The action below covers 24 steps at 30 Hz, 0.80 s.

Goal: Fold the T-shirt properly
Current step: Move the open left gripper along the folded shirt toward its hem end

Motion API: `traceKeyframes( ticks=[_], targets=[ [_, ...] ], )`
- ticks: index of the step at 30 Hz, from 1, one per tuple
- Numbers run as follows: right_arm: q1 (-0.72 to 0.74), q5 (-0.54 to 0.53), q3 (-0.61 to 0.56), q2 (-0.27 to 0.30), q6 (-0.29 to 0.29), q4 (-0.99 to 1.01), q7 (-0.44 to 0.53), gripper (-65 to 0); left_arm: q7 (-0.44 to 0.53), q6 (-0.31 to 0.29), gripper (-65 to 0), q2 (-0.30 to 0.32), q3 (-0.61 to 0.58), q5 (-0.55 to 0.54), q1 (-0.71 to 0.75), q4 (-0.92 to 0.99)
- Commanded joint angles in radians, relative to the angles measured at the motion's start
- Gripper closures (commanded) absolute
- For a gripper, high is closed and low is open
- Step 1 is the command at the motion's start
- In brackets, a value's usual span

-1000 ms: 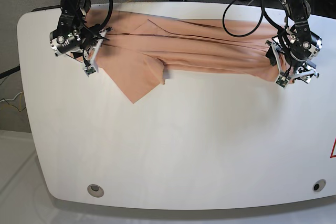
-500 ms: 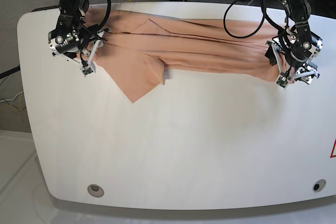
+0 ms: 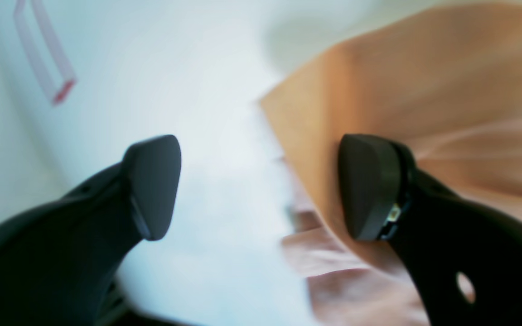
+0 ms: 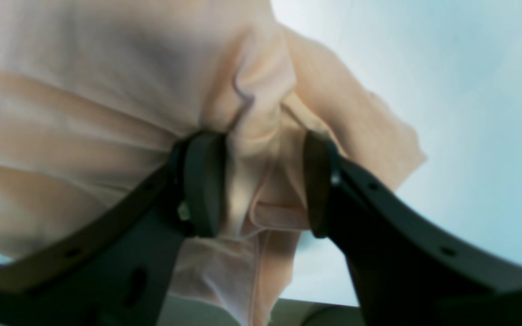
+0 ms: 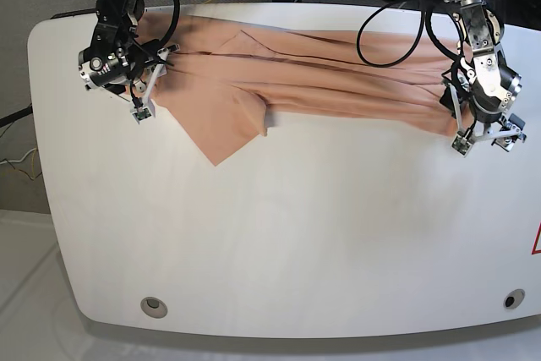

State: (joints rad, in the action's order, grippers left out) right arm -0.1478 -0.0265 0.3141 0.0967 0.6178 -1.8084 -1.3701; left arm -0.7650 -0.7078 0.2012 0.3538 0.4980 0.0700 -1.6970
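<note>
The peach T-shirt (image 5: 321,73) lies stretched in a long band across the far part of the white table (image 5: 296,234), one corner pointing toward the front. My left gripper (image 5: 483,139) hangs just off the shirt's right end. In the left wrist view the left gripper (image 3: 261,185) is wide open; one finger (image 3: 369,185) is over the T-shirt's edge (image 3: 424,81) and bare table shows in the gap. My right gripper (image 5: 142,99) is at the shirt's left end. Its jaws (image 4: 261,181) stand parted, with a loose puffed fold of the T-shirt (image 4: 84,90) between them.
Black cables run from both arms to the back edge of the table. Two round holes (image 5: 153,306) (image 5: 513,299) sit near the front edge. A red mark (image 5: 536,238) shows at the right edge and in the left wrist view (image 3: 43,54).
My left gripper has moved right and toward the front, off the shirt's right end. The right gripper's jaws have parted around the fold they pinched. The shirt lies as before.
</note>
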Motion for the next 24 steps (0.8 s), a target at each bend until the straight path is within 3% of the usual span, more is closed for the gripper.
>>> traceKeyframes(
  ticks=[1, 13, 24],
  targets=[
    [-0.003, 0.009, 0.000, 0.001, 0.001, -0.001, -0.026, -27.2, 0.005, 0.010, -51.1, 0.016, 0.006, 0.037, -0.014, -0.021],
    [-0.006, 0.009, 0.000, 0.001, 0.001, -0.001, -0.026, -27.2, 0.006, 0.010, -51.1, 0.019, 0.008, 0.084, 0.003, -0.019],
    [-0.002, 0.009, -0.002, -0.002, 0.001, -0.001, -0.026, -27.2, 0.005, 0.010, -51.1, 0.070, 0.006, 0.100, -0.045, -0.048]
  ],
)
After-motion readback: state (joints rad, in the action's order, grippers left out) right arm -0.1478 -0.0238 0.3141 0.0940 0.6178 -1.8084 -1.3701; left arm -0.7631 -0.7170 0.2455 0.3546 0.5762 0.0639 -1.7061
